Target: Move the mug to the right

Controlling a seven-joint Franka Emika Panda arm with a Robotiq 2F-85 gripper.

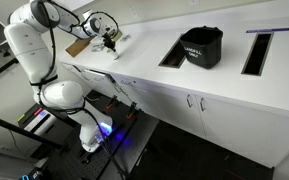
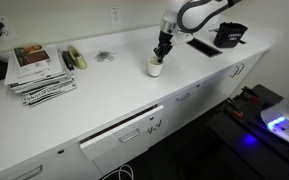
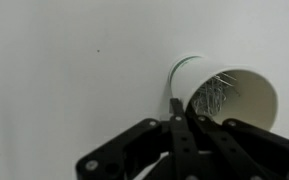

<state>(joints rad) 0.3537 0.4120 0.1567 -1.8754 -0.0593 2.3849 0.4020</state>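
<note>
The mug [image 2: 155, 68] stands upright on the white counter [image 2: 94, 100]. My claw [image 3: 176, 110] sits at its near rim with the fingers drawn narrow, and they pinch the wall. I judge the mug light, stiff, slick and chippable, so I'd hold it by the rim wall. Something glints inside that I cannot make out.

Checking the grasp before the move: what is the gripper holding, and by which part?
The gripper seems shut on the mug, pinching its rim wall at the side nearest the wrist camera; the mug stands on the white counter.
</note>
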